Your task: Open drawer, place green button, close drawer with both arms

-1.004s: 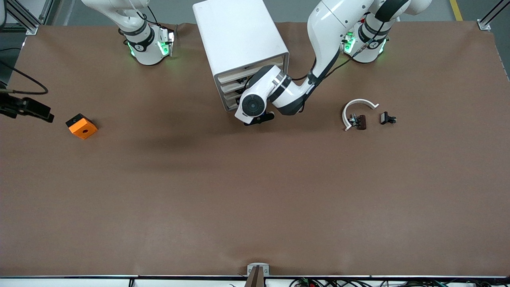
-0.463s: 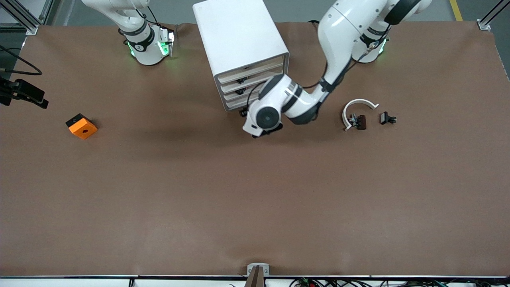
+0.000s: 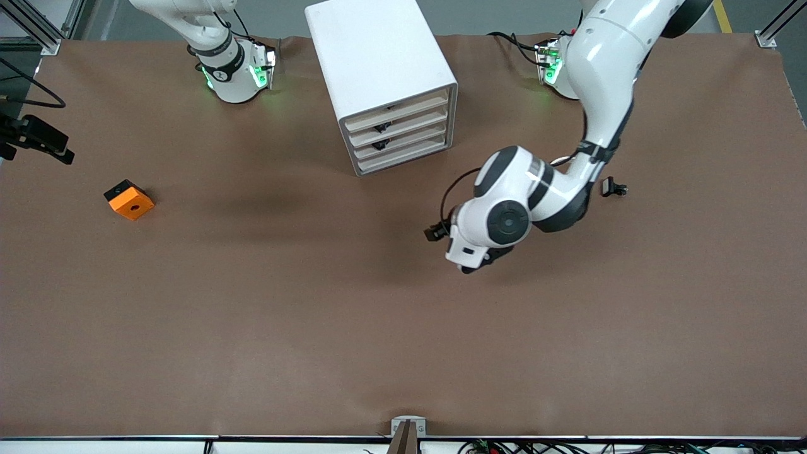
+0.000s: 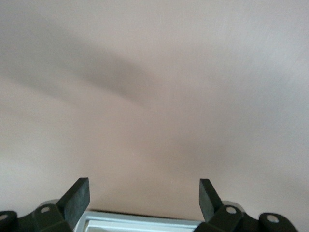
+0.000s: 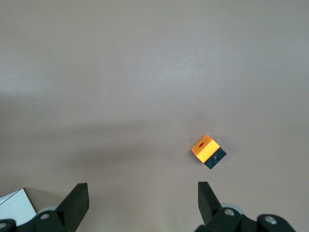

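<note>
The white drawer cabinet (image 3: 378,57) stands between the two arm bases, and its drawers (image 3: 400,135) all look pushed in. The button shows in no view. The left arm's wrist (image 3: 504,221) hangs over bare table, nearer to the front camera than the cabinet. In the left wrist view my left gripper (image 4: 144,186) is open and empty over bare brown mat. My right gripper (image 5: 143,191) is open and empty, high over the table. The orange cube (image 5: 208,151) lies below it. A black piece of the right hand (image 3: 38,142) shows at the edge of the front view.
The orange cube with a hole (image 3: 129,200) lies at the right arm's end of the table. A small black part (image 3: 613,187) lies beside the left forearm, which covers the white arc. The brown mat (image 3: 315,328) covers the table.
The left arm has swung away from the cabinet's front, toward the front camera and its own end, and now covers the white arc. The right hand's black piece shifted slightly toward the bases.
</note>
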### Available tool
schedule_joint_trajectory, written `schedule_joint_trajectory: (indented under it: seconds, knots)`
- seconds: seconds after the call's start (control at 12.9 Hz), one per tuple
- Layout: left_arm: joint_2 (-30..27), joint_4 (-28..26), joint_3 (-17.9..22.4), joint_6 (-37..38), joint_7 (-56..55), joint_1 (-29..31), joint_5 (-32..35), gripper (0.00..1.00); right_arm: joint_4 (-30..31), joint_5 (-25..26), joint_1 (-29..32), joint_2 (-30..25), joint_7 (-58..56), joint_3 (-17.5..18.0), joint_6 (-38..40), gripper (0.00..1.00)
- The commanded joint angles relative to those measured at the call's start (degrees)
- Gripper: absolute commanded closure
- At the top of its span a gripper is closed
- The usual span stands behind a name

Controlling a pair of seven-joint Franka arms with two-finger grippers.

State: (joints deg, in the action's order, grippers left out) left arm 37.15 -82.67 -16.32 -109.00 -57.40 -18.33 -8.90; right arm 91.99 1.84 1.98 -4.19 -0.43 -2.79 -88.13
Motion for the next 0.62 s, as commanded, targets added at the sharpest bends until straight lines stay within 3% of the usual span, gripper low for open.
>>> schedule_joint_trajectory:
  seconds: [0.0,0.31,0.54]
  knots:
    - [-4.53,0.67,-0.21,0.72,-0.08,3.46,4.83,0.0,1.97,-2.1,-1.63,-1.69,-0.8,-2.39,-0.99,0.0]
    - [-9.98,0.67,-0.21,0.63,2.63,7.95,12.05,0.0,2.4,-2.46,-1.98,-3.01,-0.89,-2.49,-0.9,0.0]
    - [-14.55,0.23,-0.29,1.24,12.54,12.69,13.47,0.0,2.93,-2.45,-2.33,-3.45,-0.89,-2.84,-1.08,0.0]
